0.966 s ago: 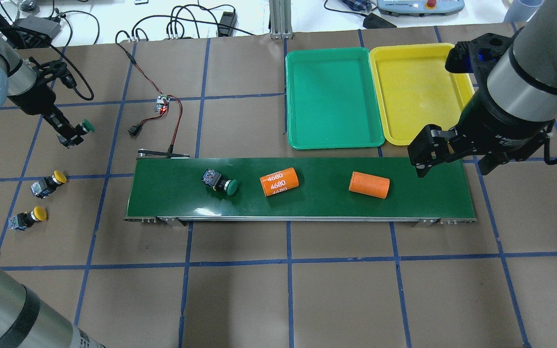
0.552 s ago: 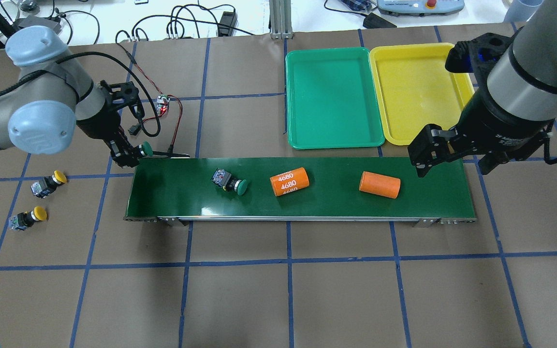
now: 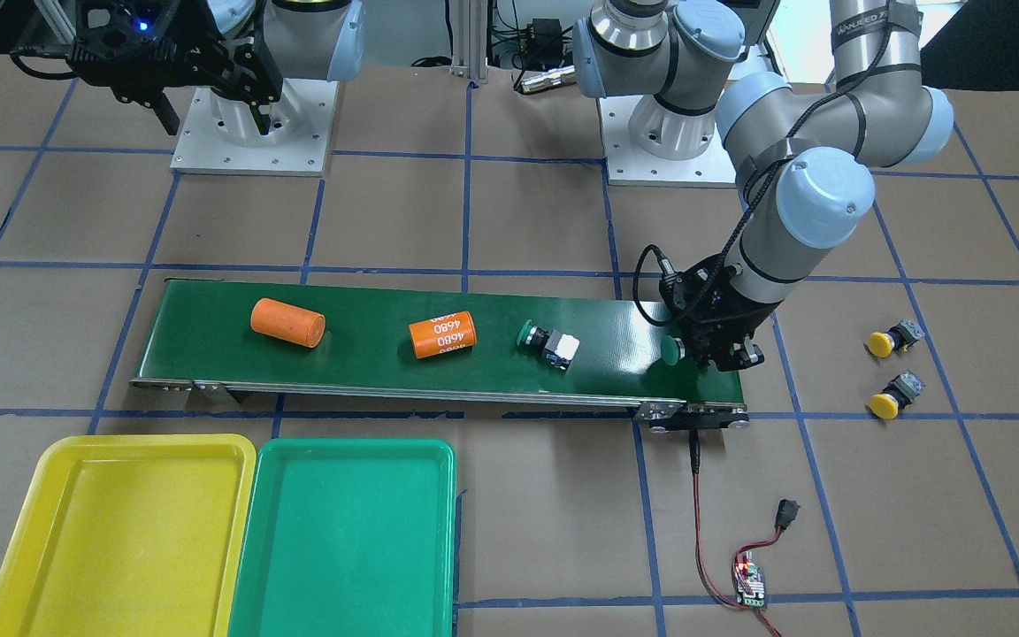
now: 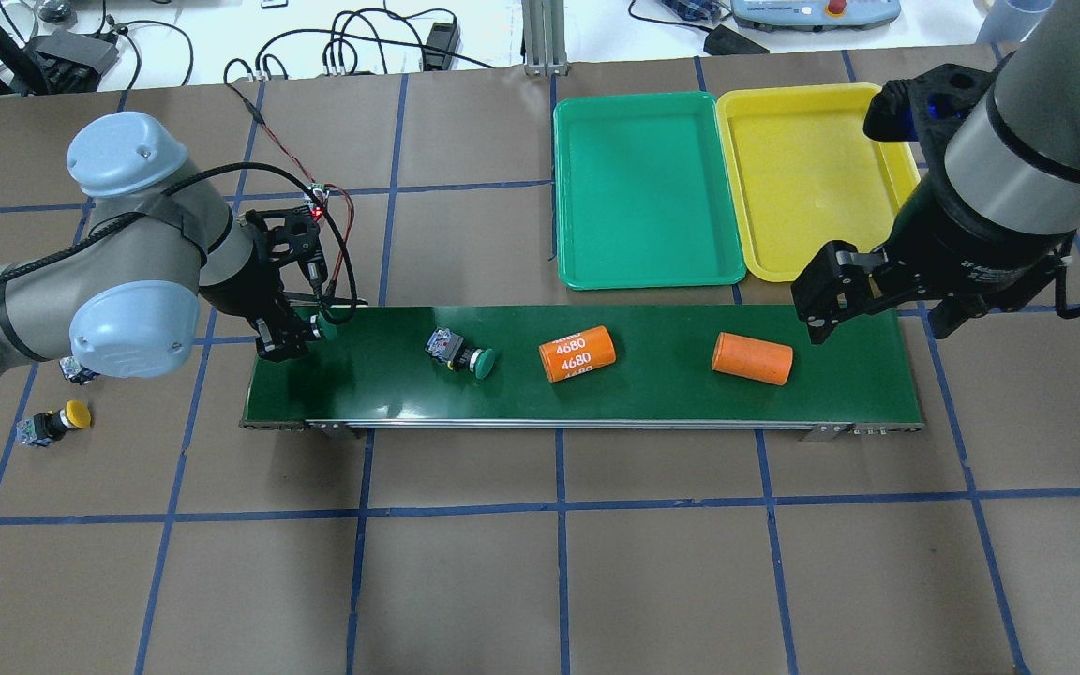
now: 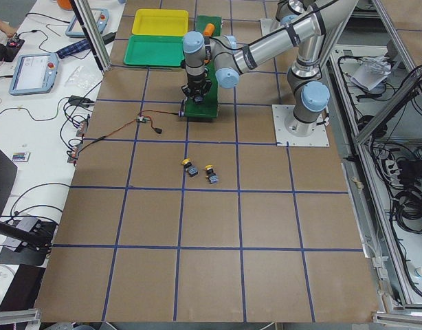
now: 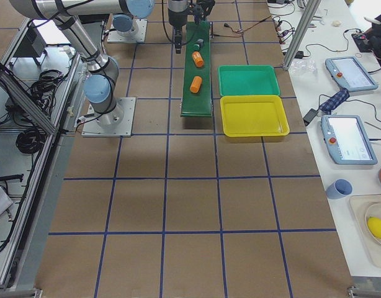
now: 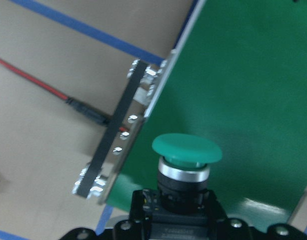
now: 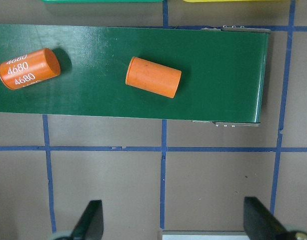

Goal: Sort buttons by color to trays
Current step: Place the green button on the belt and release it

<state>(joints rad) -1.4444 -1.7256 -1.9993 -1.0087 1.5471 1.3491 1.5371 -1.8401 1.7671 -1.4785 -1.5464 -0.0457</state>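
Left hand (image 4: 299, 336) bent low, grasping green button (image 7: 187, 149) over belt (image 4: 596, 401) end; right hand (image 8: 172, 201) released, hovering

In the overhead view the left arm's elbow (image 4: 132, 333) hides most of one yellow button (image 4: 77, 375) beside the conveyor belt (image 4: 596, 398).

Worked in robotics lab. Table (image 4: 652, 581) papered brown, gridded in blue tape (image 4: 559, 506). My bases (image 3: 664, 133) bolted on plates (image 3: 200, 150). Teach pendants (image 6: 347, 139) and cables (image 4: 352, 47) lay on side bench (image 6: 370, 205); small conveyor (image 3: 368, 310) wired to bare circuit board (image 3: 750, 579).
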